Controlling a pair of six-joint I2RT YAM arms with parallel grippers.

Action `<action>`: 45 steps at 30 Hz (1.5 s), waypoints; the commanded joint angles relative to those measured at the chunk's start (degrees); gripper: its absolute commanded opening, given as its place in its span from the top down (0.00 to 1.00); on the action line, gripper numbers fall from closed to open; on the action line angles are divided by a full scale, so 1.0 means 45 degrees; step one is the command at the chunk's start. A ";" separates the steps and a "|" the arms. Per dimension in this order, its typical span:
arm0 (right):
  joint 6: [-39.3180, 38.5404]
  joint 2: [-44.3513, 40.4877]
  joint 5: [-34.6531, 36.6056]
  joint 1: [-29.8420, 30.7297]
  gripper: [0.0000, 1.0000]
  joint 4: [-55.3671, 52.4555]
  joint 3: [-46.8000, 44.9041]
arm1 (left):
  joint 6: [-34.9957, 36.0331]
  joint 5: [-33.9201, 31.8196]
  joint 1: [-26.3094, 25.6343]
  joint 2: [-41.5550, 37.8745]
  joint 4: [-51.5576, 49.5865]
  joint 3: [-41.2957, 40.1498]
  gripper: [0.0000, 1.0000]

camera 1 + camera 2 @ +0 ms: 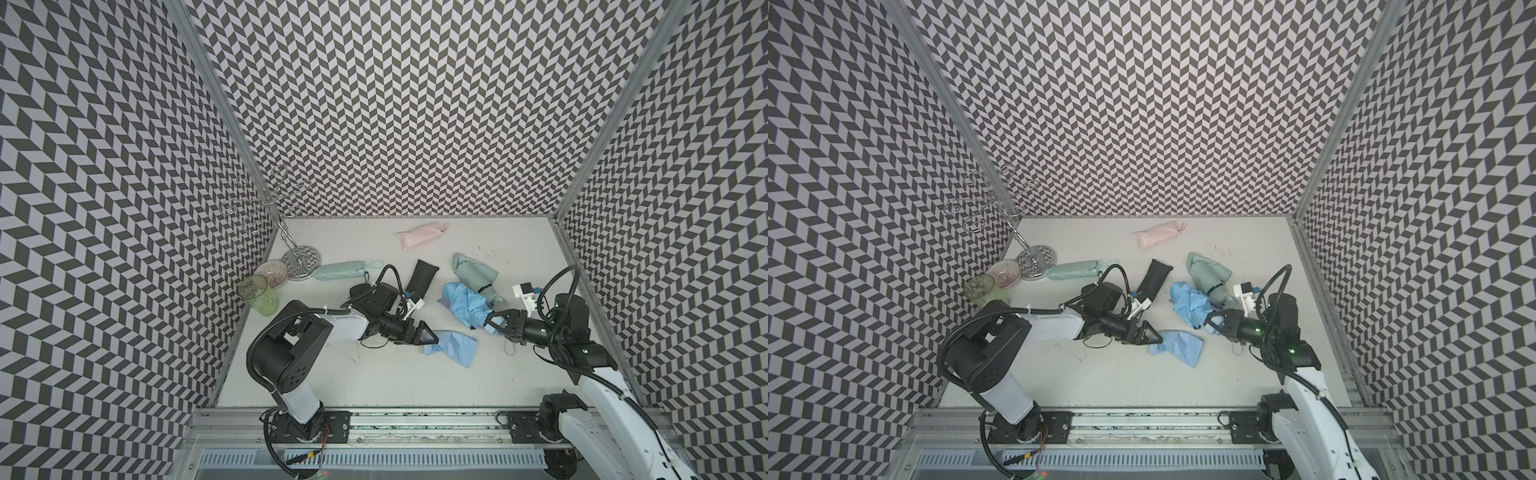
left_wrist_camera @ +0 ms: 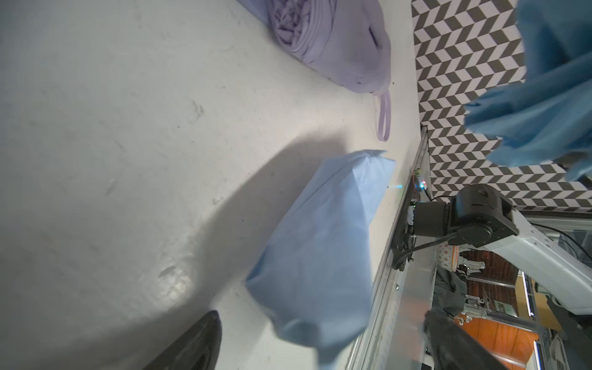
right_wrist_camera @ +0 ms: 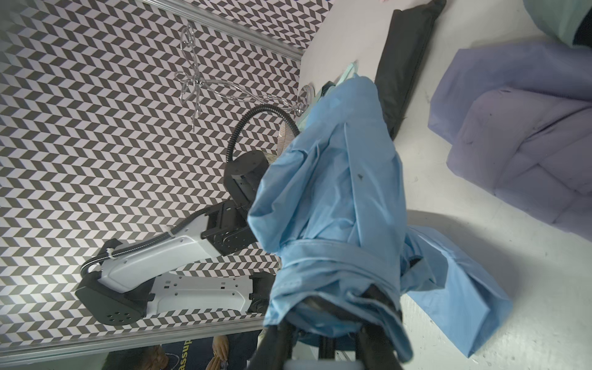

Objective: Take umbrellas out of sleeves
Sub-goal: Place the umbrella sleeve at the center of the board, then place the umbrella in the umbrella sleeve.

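My right gripper [image 1: 494,325] is shut on the handle end of the light blue umbrella [image 1: 465,301], whose loose pleated fabric [image 3: 330,198] reaches away from the jaws. Its empty light blue sleeve [image 1: 451,348] is dropping towards the table. One end of the sleeve [image 2: 320,250] sits between the spread fingers of my open left gripper [image 1: 429,335]. A lavender umbrella [image 2: 333,41] lies beyond the sleeve, largely hidden in both top views. Pink [image 1: 422,235], black [image 1: 422,276] and two mint umbrellas [image 1: 345,271] [image 1: 473,270] rest further back.
A clear green glass [image 1: 258,295], a ribbed glass bowl [image 1: 272,274] and a chrome wire stand [image 1: 297,262] crowd the back left corner. Patterned walls close three sides. An aluminium rail [image 1: 415,419] runs along the front edge.
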 commanded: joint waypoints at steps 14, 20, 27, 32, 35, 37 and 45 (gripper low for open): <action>-0.1001 0.0354 -0.0152 0.1913 1.00 0.1286 -0.1082 | 0.0869 -0.1868 0.1216 -0.2342 -0.2696 0.0584 0.00; -0.1892 0.1112 0.0872 0.3092 1.00 0.1098 -0.1444 | 0.1439 -0.2253 0.2237 -0.3377 -0.3324 0.0914 0.00; -0.2673 0.2486 0.2168 0.3360 1.00 0.1582 -0.2395 | 0.1263 -0.2235 0.2879 -0.3771 -0.3172 0.0971 0.00; -0.1941 0.2625 0.3829 0.3371 1.00 0.2356 -0.3003 | 0.1299 -0.2401 0.2919 -0.4020 -0.3151 0.0928 0.00; -0.1629 0.2669 0.4973 0.3303 1.00 0.2075 -0.2965 | 0.1346 -0.2421 0.2925 -0.4139 -0.3207 0.0934 0.00; -0.1531 0.2693 0.5453 0.3287 0.95 0.1695 -0.2860 | 0.1410 -0.2421 0.2975 -0.4181 -0.3276 0.0927 0.00; -0.1061 0.2010 0.6850 0.3224 0.38 0.0618 -0.2227 | 0.1553 -0.2401 0.3227 -0.4253 -0.3453 0.0854 0.00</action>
